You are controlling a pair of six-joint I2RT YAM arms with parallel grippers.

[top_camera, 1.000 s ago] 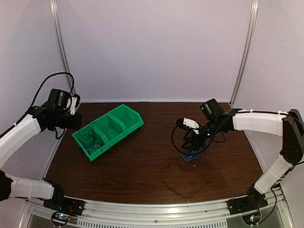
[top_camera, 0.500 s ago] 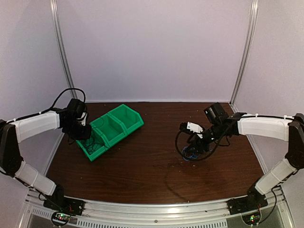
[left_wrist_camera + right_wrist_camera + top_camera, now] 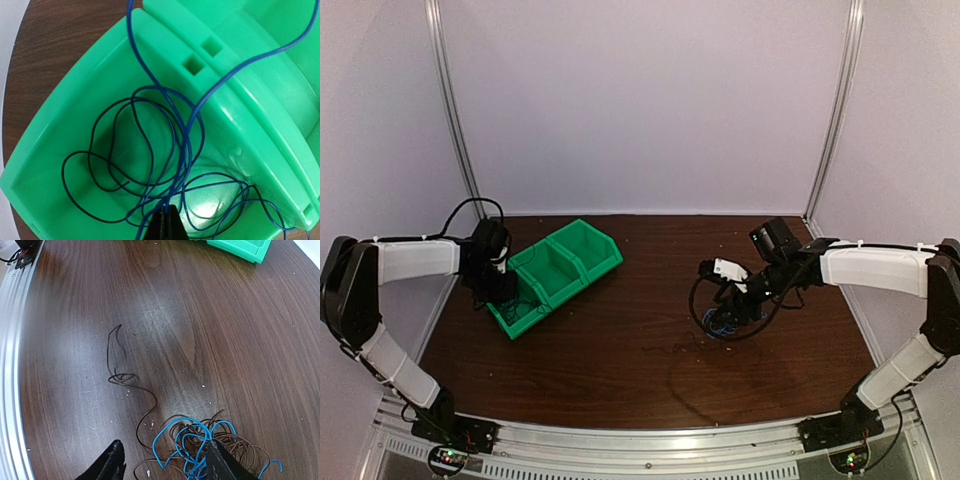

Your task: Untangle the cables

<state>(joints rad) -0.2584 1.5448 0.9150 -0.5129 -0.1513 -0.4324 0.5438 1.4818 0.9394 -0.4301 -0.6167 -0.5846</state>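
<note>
Lying coiled in the end compartment of the green bin (image 3: pixel 60 125), the blue cables (image 3: pixel 186 145) crossed over a dark cable (image 3: pixel 95 160) in several loops, and two blue runs climbed out over the divider wall toward the top of the left wrist view. A second heap, the tangle (image 3: pixel 200 442) of brown and blue wire, sat on the table (image 3: pixel 200 315) well apart from the bin, with a loose brown strand (image 3: pixel 122 376) trailing away from it.

The step in hand looked like two jobs: laying the blue wire down in the bin and taking a hold on the heap. To do the first well, the left arm would best let go low over the floor of the compartment, so that the runs draped over the wall slid in rather than hooking the edge. On the right, picking one blue loop at the rim of the heap, not its knotted middle, should give a cleaner pull.

The left gripper (image 3: pixel 167 226) was pinched closed on the blue cables, which ran straight into its tips from above. The right gripper (image 3: pixel 165 450) stood spread wide just above the table, the tangle lying between its fingers and nearer the right-hand one.
</note>
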